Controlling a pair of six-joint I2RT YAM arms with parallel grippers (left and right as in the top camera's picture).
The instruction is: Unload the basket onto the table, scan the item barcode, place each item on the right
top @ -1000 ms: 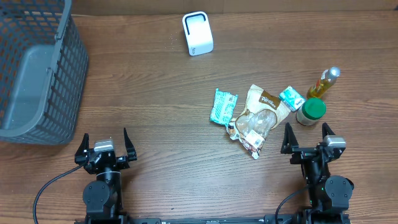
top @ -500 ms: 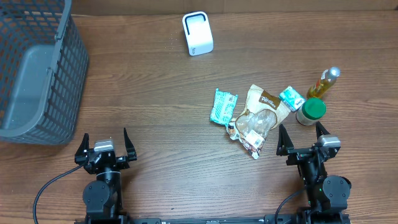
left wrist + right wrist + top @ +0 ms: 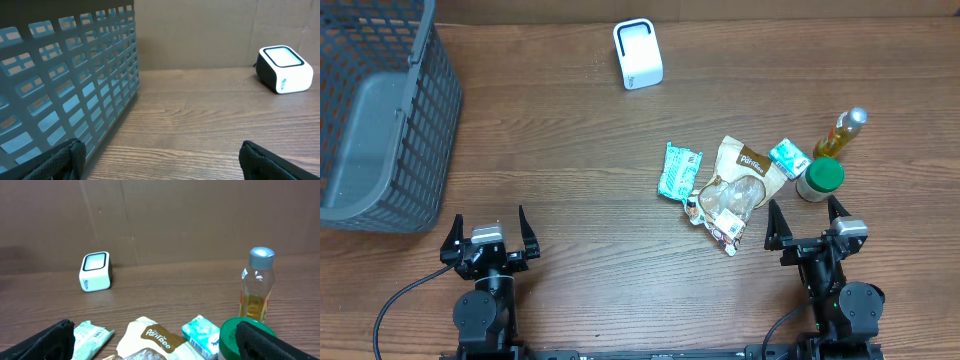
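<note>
The white barcode scanner [image 3: 638, 54] stands at the back of the table, also visible as a white box [image 3: 284, 69] in the left wrist view and farther off [image 3: 95, 271] in the right wrist view. The items lie in a cluster at the right: a teal packet [image 3: 678, 170], a cream-and-brown snack bag [image 3: 735, 185], a small teal tissue pack [image 3: 787, 157], a green-lidded jar [image 3: 820, 180] and a bottle of yellow liquid [image 3: 842, 133]. My right gripper [image 3: 804, 215] is open just in front of the cluster, touching nothing. My left gripper [image 3: 488, 225] is open at the front left, holding nothing.
A grey mesh basket [image 3: 375, 110] fills the back left corner, and its wall [image 3: 65, 85] rises close to my left gripper. A brown board backs the table behind the scanner.
The right arm shifted a little to the left about a second ago and has held still since. The left arm and all items have not moved.
</note>
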